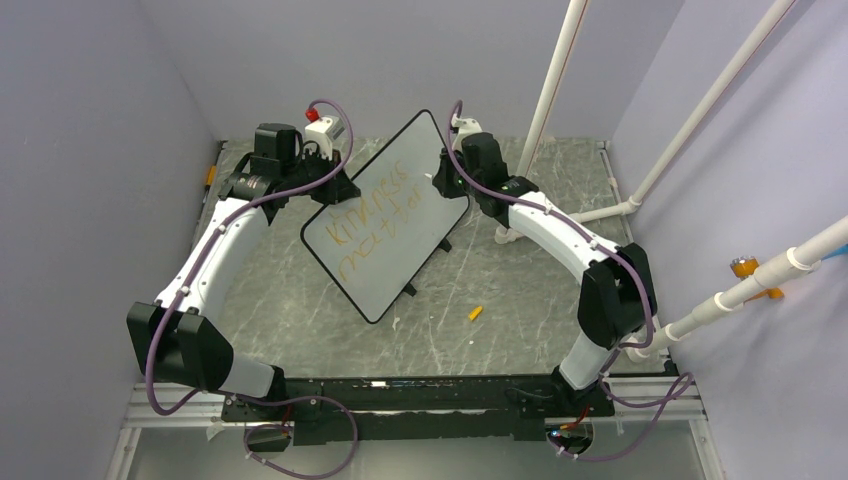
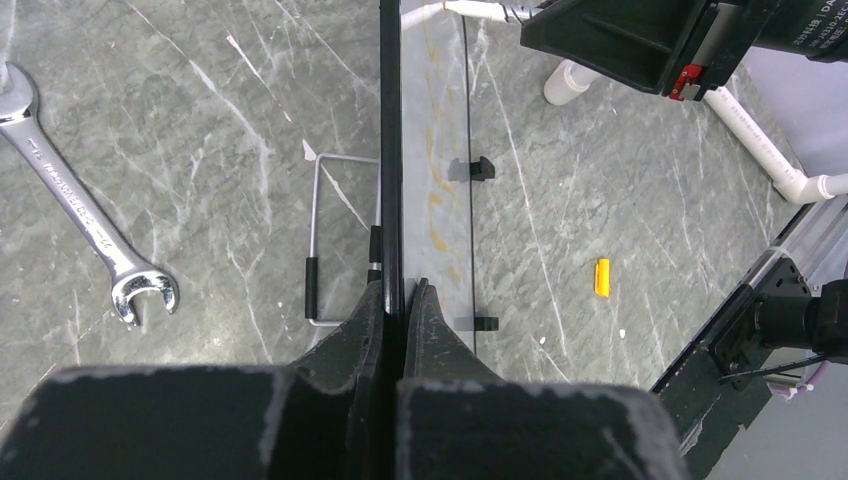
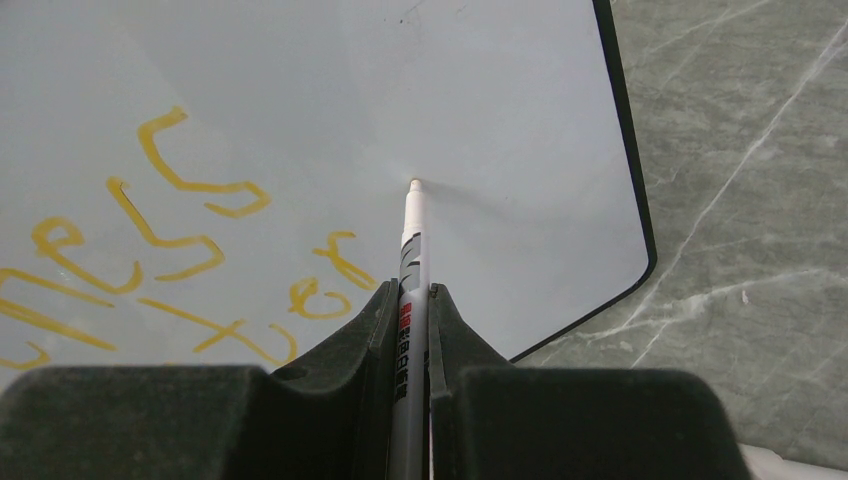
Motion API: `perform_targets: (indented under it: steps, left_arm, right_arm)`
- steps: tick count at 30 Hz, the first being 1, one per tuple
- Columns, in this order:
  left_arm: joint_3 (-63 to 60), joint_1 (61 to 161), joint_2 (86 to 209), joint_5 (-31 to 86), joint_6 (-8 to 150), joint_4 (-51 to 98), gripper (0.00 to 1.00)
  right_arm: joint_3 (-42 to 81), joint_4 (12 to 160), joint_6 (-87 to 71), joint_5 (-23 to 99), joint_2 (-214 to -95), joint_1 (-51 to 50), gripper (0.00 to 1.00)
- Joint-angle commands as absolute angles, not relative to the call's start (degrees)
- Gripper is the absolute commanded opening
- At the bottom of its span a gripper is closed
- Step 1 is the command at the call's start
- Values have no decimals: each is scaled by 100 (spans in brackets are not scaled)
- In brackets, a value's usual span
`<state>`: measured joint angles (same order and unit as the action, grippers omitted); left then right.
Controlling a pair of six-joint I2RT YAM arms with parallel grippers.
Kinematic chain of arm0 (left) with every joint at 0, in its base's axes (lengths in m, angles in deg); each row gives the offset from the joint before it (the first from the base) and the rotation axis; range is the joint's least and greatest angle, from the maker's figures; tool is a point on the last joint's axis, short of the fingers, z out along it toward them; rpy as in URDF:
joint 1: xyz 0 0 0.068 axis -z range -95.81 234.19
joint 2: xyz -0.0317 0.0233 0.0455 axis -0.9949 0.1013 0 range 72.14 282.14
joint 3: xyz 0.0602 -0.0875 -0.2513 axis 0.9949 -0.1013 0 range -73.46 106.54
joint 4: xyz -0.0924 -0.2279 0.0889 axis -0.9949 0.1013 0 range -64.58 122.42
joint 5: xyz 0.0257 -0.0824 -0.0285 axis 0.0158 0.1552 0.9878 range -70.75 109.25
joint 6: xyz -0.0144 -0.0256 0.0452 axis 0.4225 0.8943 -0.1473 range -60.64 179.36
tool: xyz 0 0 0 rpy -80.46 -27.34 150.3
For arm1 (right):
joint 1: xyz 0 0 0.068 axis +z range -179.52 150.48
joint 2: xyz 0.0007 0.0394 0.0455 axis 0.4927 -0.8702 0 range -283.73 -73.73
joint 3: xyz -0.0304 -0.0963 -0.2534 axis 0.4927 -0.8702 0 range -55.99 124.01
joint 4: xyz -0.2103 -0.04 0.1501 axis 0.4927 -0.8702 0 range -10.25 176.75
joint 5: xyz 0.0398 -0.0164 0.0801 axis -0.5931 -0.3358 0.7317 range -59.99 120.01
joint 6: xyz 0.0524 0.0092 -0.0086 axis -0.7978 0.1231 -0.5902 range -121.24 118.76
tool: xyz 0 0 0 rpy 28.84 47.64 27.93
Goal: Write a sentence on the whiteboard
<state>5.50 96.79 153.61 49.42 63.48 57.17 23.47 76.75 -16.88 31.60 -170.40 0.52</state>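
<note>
The whiteboard (image 1: 372, 292) is seen at the centre of the top view, standing at a slant on the grey marbled surface (image 1: 500, 340), with one rounded corner toward the upper middle of the frame and the opposite corner toward the lower middle. The sentence (image 1: 376, 200) is written across its white face in thin orange-yellow strokes; two lines can be made out, read roughly as "kindness" above "matter"

In the left wrist view the board is seen edge-on, running up the middle of the frame. The left fingers (image 2: 376, 310) are closed tight on its thin black frame at the bottom centre, one finger on each side. A bent wire stand (image 2: 314, 240) with black tips is seen just left of the board, and a steel wrench (image 2: 85, 215) lies flat at the left of the frame

In the right wrist view the right fingers (image 3: 384, 315) are closed on a slim marker (image 3: 412, 230), whose white barrel rises from the bottom centre. Its tip is met by the white face just right of the lettering, where a faint shadow spreads. The board's rounded corner is seen at the right of the frame

A small orange cap (image 1: 475, 313) lies alone on the surface, lower right of the board
</note>
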Motion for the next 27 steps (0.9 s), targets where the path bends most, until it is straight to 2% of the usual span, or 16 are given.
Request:
perform_targets:
  steps: [1, 27]
  left_arm:
    - [345, 9684, 15414, 4079, 5540, 6348, 0]
    - [328, 9684, 15467, 4105, 5540, 6330, 0]
  right_arm:
    - [2618, 7843, -1697, 3242, -17135, 25, 0]
    - [2516, 7824, -1675, 3933, -17128, 36, 0]
